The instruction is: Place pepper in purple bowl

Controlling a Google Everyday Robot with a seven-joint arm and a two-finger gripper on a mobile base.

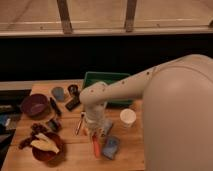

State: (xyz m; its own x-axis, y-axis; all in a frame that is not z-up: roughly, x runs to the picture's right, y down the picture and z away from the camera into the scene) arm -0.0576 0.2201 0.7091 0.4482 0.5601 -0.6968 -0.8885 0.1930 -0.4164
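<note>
The orange-red pepper [95,146] is seen lengthwise against the wooden table [75,155], just in front of the white arm's end. My gripper [94,132] points down right at the pepper's far end; I cannot tell whether it touches the pepper. The dark purple bowl [34,105] sits at the table's left side, well left of the gripper, and looks empty.
A reddish-brown bowl with pale yellow pieces [46,146] stands at the front left. A white cup [127,117] is right of the gripper and a blue packet [111,147] is beside the pepper. A green tray [107,81], a grey cup [58,93] and dark items [73,103] lie behind.
</note>
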